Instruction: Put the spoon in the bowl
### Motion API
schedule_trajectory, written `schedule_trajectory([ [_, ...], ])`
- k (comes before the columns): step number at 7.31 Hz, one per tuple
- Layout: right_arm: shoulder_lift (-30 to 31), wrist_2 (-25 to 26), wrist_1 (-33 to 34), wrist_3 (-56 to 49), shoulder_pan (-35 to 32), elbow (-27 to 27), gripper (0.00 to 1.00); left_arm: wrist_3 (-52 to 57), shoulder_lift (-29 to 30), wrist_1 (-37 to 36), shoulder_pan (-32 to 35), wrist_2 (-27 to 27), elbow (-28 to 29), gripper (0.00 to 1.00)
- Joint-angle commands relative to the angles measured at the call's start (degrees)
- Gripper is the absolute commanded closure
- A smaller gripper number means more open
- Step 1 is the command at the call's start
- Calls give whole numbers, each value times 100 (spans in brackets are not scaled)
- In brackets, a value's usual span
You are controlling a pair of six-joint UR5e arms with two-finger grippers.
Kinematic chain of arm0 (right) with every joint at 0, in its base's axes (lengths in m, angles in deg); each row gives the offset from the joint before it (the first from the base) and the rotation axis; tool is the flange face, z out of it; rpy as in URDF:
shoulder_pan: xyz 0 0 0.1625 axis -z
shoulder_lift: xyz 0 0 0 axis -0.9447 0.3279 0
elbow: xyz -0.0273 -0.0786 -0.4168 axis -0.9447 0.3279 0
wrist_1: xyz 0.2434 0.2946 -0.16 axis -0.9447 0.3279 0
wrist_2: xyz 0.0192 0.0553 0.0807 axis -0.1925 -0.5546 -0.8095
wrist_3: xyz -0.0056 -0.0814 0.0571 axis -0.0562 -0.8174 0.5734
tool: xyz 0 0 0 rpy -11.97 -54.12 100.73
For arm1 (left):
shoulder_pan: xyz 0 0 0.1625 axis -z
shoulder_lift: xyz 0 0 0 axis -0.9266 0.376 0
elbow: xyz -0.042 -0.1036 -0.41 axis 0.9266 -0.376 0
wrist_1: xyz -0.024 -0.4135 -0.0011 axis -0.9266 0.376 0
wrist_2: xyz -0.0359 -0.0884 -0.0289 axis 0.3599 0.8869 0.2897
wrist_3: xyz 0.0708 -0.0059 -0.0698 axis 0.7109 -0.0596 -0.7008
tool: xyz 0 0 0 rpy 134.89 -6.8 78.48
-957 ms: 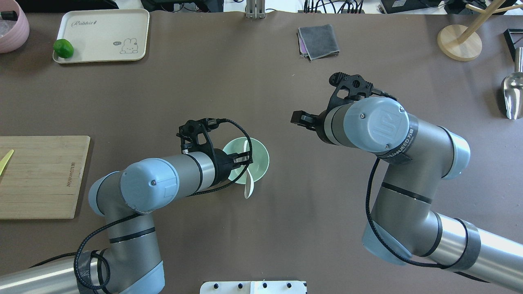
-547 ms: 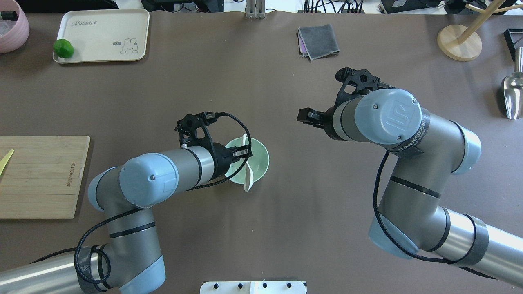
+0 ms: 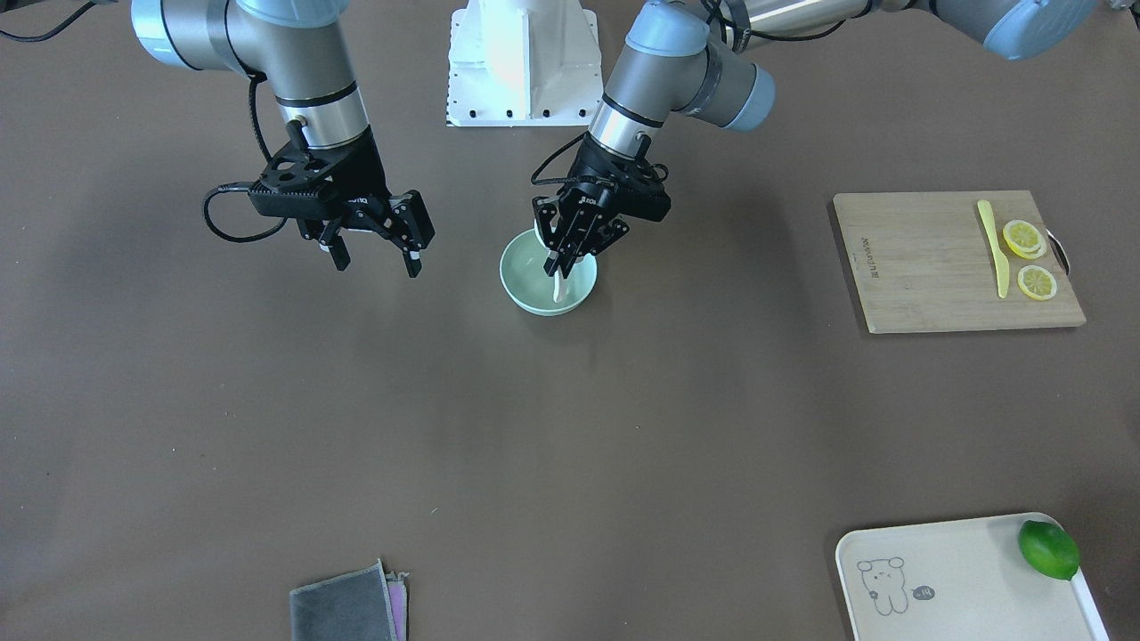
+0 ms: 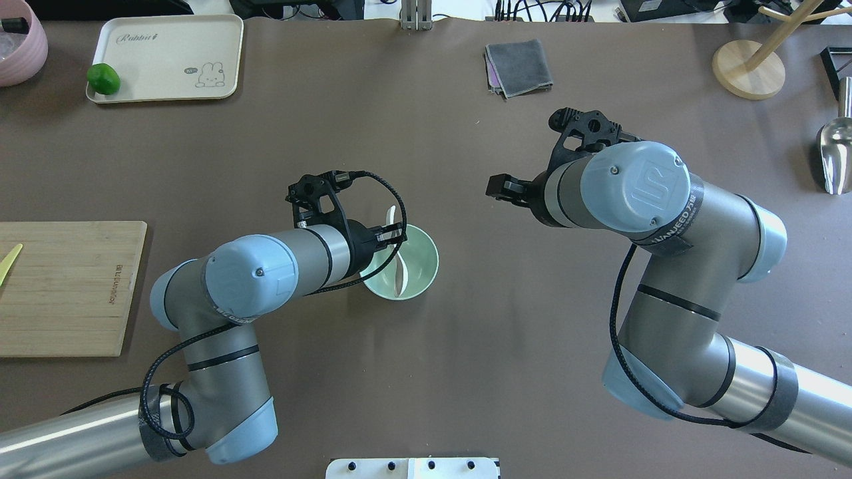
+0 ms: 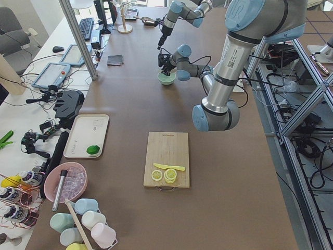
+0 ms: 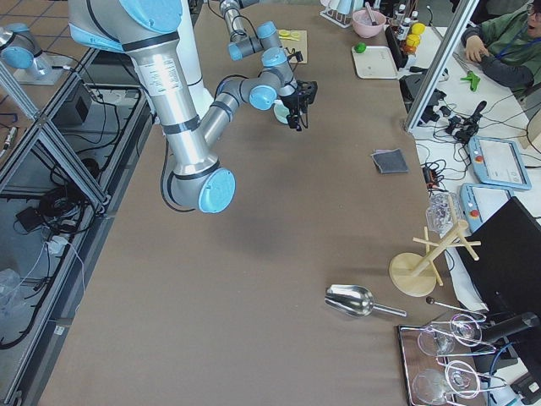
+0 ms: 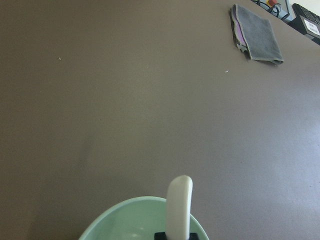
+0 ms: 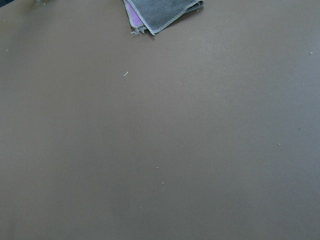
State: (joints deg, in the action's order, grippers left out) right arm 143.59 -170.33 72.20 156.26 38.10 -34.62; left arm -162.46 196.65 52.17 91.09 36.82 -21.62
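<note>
One spoon (image 7: 179, 205) handle, left wrist view.

Pale mint-green bowl (image 4: 428, 261), round and plain, upright near the middle of the tabletop (image 4: 466, 372). Glossy white soup spoon (image 4: 397, 274) steeply tilted, scoop down inside bowl, short handle rising past the far-side rim.

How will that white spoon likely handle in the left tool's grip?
The spoon looks glossy, so probably slippery in the left tool. It seems rigid and ceramic-like, so it may chip if dropped. Its rounded scoop may rock in the bowl.
</note>
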Motion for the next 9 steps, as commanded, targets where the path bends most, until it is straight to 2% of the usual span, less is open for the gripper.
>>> schedule_trajectory([
  [1,7,-42,4,-77,-64,-5,0,229,9,2,20,-4,15,3],
  [3,33,-523,21,-540,-405,4,0,363,9,-6,274,83,-55,3],
  [4,190,-804,39,-1013,-694,4,0,380,-52,-67,458,345,-186,3],
  [5,566,-1250,13,-1844,-1132,4,0,929,-253,-77,843,939,-361,3],
  [7,1453,-1955,4,-3784,-2107,-5,0,2114,-1522,-77,1728,2203,-967,3],
  [9,2576,-3208,-110,-6234,-3572,83,0,4175,-2578,-77,3360,4056,-1049,3],
])
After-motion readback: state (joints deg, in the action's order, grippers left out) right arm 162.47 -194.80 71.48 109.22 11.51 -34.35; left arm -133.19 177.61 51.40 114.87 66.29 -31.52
